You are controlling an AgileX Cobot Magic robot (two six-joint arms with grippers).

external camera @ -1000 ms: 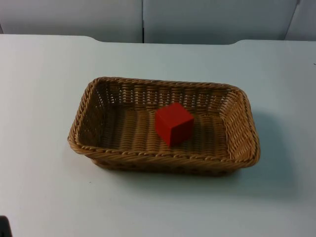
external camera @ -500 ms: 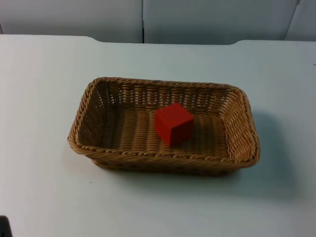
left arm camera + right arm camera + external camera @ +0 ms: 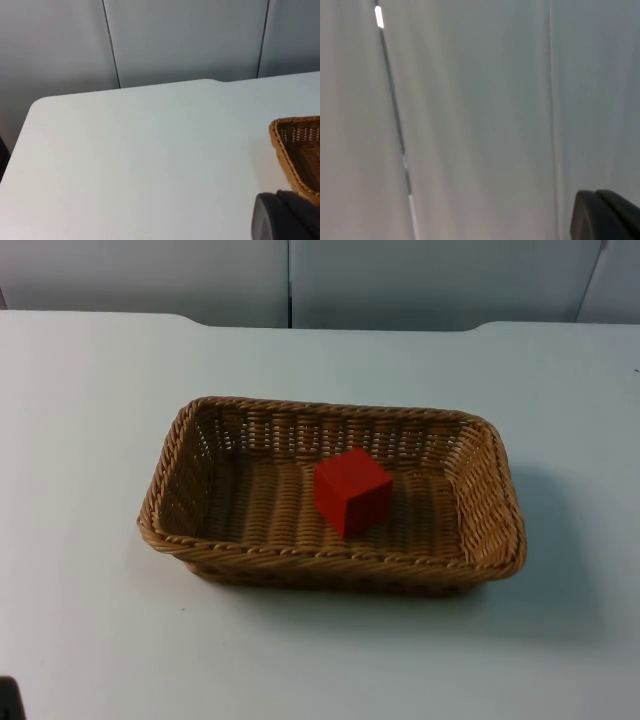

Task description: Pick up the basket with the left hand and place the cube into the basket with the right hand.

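Note:
A brown wicker basket (image 3: 170, 475) rests flat on the middle of the white table. A red cube (image 3: 351, 490) sits inside it, on the woven floor slightly right of centre, touching no wall. A corner of the basket (image 3: 295, 150) comes into the left wrist view, with my left gripper (image 3: 287, 217) held back from it, off the basket's left end. My right gripper (image 3: 605, 215) is raised and faces the grey partition wall, away from the basket. Neither gripper holds anything that I can see.
White table (image 3: 90, 390) surrounds the basket on all sides, and the grey partition wall (image 3: 290, 280) closes off the back. A small black part (image 3: 8, 700) pokes in at the near left edge of the top view.

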